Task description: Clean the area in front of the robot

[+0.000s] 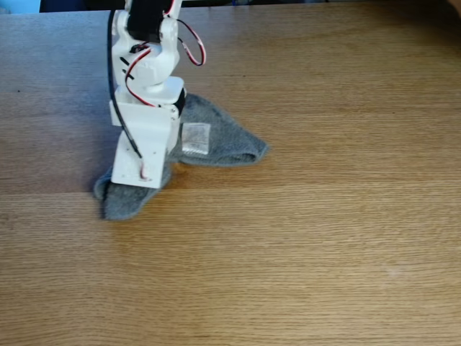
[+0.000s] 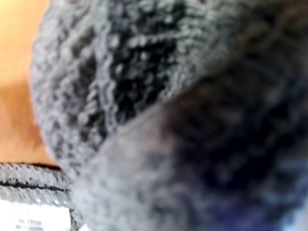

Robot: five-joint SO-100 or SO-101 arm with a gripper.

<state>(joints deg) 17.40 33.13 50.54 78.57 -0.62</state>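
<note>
Grey towel cloth [image 1: 216, 140] lies bunched left of desk [image 1: 324, 238] middle, under white robot [image 1: 148, 72]; pincer [image 1: 137, 180] presses into it, grip state indiscernible.

The robot [image 1: 148, 86] reaches down from the top edge of the fixed view, its white body steeply tilted with the black servo block [image 1: 148, 18] uppermost. Red, black and white wires [image 1: 189, 43] loop beside the wrist. Below the servo block, the gripper [image 1: 137, 176] points downward, its flat white plate facing the camera. Whether its jaws stand apart or together cannot be told in either view.
</note>
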